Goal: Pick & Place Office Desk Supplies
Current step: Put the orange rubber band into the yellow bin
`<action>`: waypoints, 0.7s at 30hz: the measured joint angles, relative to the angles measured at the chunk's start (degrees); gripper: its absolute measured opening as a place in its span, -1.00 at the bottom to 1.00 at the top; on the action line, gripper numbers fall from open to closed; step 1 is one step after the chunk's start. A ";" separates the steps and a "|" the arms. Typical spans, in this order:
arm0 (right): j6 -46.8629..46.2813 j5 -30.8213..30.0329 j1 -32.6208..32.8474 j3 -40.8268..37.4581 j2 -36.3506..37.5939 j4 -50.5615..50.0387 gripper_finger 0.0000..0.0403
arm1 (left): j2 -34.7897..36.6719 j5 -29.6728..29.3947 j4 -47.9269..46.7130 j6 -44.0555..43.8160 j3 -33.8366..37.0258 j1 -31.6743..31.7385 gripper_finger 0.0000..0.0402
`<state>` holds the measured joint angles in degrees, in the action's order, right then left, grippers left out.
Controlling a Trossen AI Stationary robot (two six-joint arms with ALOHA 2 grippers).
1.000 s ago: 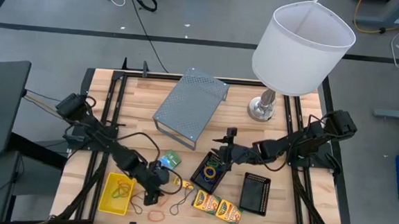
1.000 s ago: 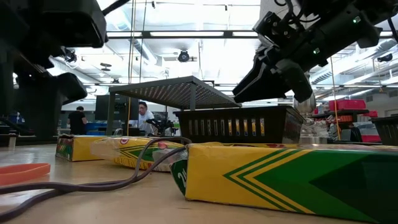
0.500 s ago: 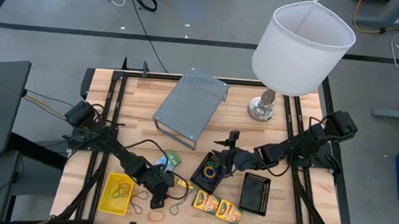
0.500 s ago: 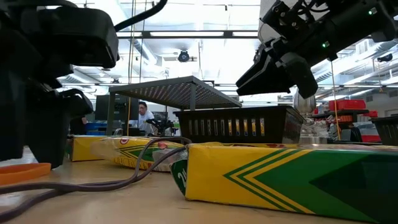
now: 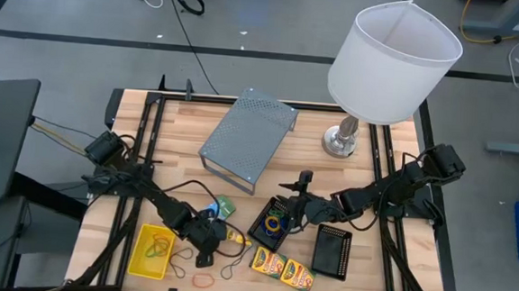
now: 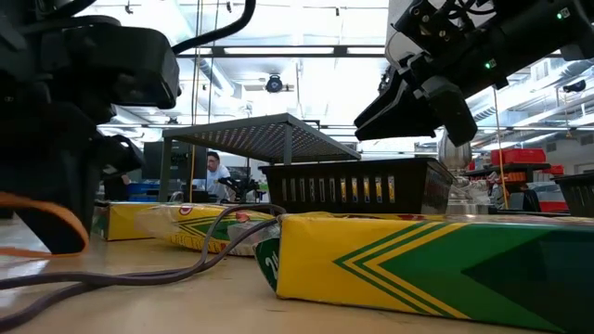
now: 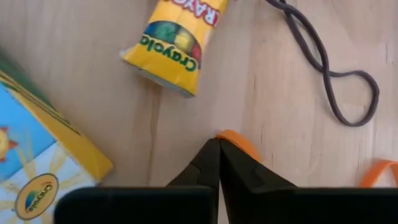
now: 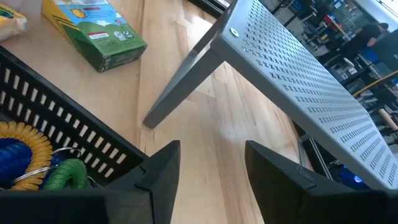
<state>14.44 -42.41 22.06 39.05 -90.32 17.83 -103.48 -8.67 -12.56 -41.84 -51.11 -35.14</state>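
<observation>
Your left claw (image 7: 219,163) is clenched on the orange rubber band (image 7: 239,142) at its tips, a light, floppy, stretchy loop, so pinch one strand; your right claw (image 8: 208,163) hangs released over the mesh tray (image 8: 59,140).

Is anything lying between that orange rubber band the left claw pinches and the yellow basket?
Yes, a thin dark cord: the left gripper is shut on the orange rubber band, and only bare table and a thin loop separate it from the yellow basket.

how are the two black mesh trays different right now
The left mesh tray holds coiled blue, yellow and green loops; the right mesh tray looks empty. The open right gripper hovers over the left one's edge; nothing is over the right one. Both are small, black, slatted.
</observation>
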 joint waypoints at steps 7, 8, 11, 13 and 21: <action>0.00 0.00 0.00 0.00 -0.01 -0.01 -0.07 | 2.56 1.47 -1.17 1.13 0.44 -0.35 -0.99; 0.00 0.02 0.00 0.00 -0.01 0.01 -0.07 | 3.14 1.50 -1.07 1.33 0.45 -0.53 -0.99; -0.02 0.02 0.00 0.00 0.01 0.04 -0.07 | 5.47 1.42 -0.84 1.42 0.26 -1.14 -0.99; -0.21 0.02 0.00 0.00 -0.01 0.04 -0.07 | 6.50 0.97 -1.40 1.31 0.26 -1.54 -0.99; -0.13 0.07 -0.04 0.00 -0.01 0.74 -0.07 | 9.73 -1.48 -1.20 0.62 0.17 -2.40 -0.99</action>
<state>14.31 -42.35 22.02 39.05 -90.32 18.57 -93.76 -10.14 -13.76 -41.23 -50.94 -37.54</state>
